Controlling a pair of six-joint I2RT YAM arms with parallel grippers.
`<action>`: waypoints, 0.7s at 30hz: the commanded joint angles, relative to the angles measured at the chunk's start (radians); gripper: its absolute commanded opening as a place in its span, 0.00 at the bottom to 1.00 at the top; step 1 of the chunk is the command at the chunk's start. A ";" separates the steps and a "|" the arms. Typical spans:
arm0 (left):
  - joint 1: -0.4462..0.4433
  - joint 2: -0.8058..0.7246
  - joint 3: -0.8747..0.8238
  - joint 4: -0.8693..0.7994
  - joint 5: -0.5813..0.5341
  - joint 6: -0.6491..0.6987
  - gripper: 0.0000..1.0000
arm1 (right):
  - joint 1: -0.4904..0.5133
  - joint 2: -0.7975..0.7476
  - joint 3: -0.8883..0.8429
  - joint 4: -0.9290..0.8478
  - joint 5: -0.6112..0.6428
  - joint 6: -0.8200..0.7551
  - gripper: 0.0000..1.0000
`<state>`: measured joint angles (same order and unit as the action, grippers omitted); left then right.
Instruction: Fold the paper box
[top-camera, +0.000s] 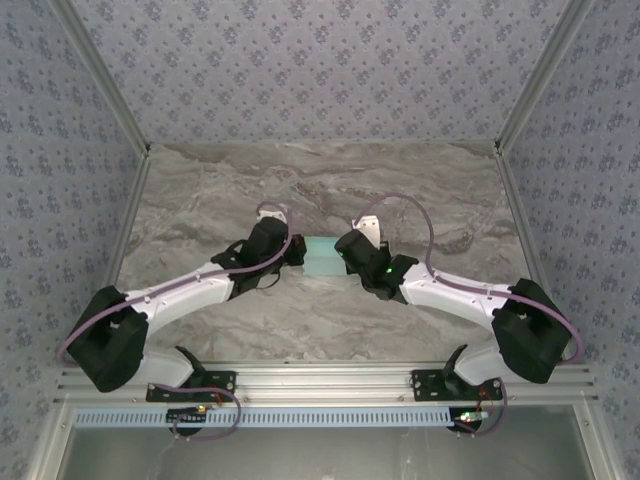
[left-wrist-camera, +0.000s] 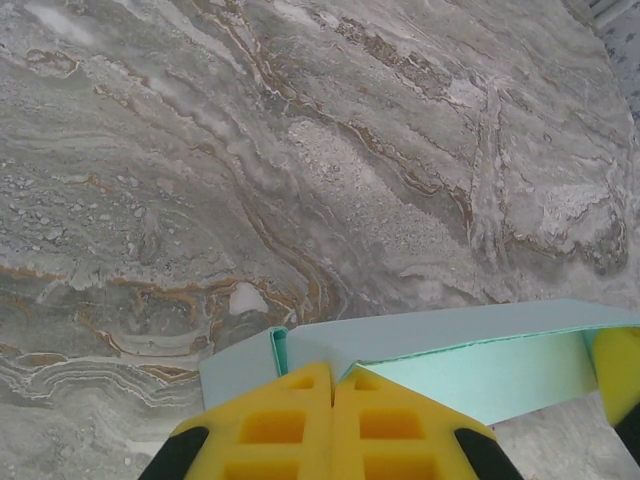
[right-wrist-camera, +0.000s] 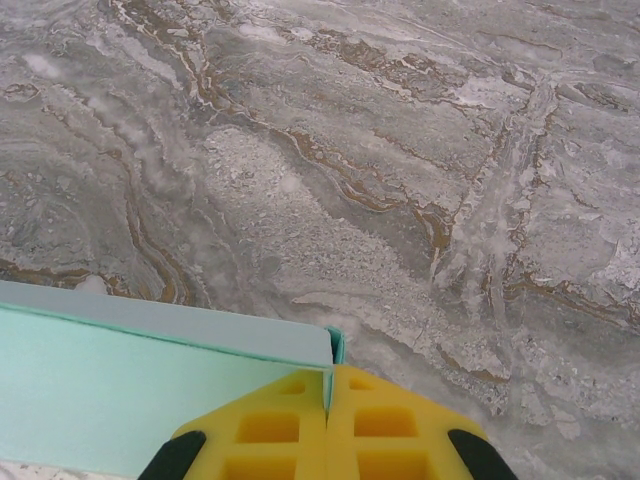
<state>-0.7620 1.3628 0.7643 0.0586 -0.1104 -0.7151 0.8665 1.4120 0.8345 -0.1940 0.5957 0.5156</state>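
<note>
Top external: paper box (top-camera: 322, 255) clamped endwise in both jaws.

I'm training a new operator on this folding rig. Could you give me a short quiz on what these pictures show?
1. True or false: the paper box sits between the left jaws and the right jaws, up above the table.
2. In the left wrist view, what colour are the fingers? A) red B) yellow C) white
3. Fill the gap: in the right wrist view, the right jaws are ____ on the box's edge.

Key: 1 true; 2 B; 3 shut.
</note>
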 joint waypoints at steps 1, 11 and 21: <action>-0.032 0.011 -0.059 -0.024 -0.049 0.050 0.00 | 0.011 0.011 -0.030 -0.056 -0.009 -0.027 0.00; -0.115 0.024 -0.213 0.147 -0.138 0.127 0.09 | 0.047 -0.005 -0.148 0.065 0.034 -0.072 0.00; -0.116 -0.161 -0.163 0.058 -0.087 0.180 0.38 | 0.068 -0.003 -0.136 0.033 0.085 -0.061 0.00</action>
<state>-0.8719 1.2758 0.5869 0.1974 -0.2375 -0.5625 0.9222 1.3880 0.7288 -0.0444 0.6842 0.4713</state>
